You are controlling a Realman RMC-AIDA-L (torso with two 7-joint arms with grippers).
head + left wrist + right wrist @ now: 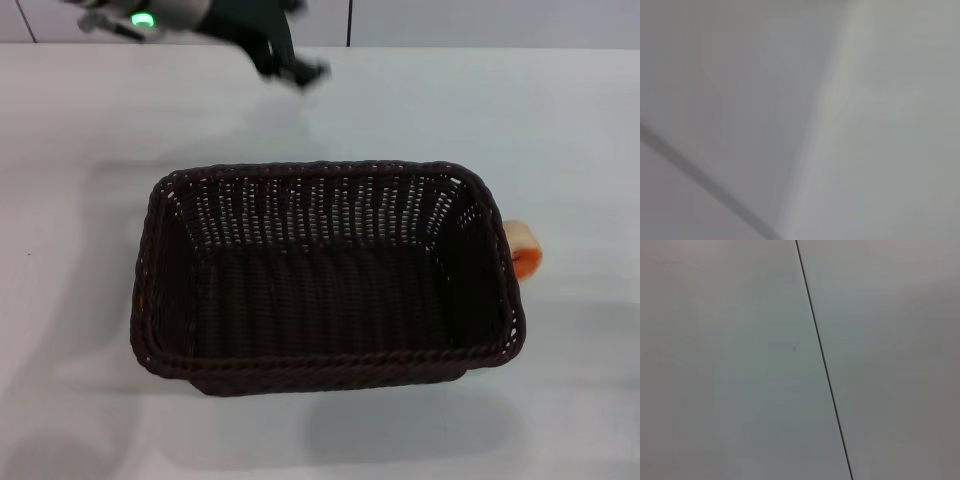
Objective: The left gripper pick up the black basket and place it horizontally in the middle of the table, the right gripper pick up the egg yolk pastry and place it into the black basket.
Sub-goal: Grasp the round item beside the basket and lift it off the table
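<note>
Presently, one entry per item.

Bench (560, 120): plain white smooth flat top, carrying everything below.

Basket (325, 275): large rectangular dark brown-black woven wicker basket, sloping openwork sides, braided rim. It sits upright, mouth up, about mid-bench, its long axis running left to right across the robot's front. Inside shows only woven floor. By its placing, the basket step looks complete.

Pastry (524, 250): small round cream-beige egg yolk pastry with an orange-red patch. It lies on the bench just outside the basket's right short wall, touching or nearly touching the rim, partly hidden behind it. Not yet in the basket.

Left end effector (290, 62): black arm tip on a grey-white rounded housing with a green ring light. It hangs over the far bench beyond the basket's far long wall, well apart from it, holding nothing. Its fingers are apart.

Right end effector: not seen in the head view; its wrist view shows only a pale surface with a thin dark seam.

Governing relation: the pastry lies on the basket's right side, so the right arm is judged nearer; the carry would be short, leftward over the right rim.
</note>
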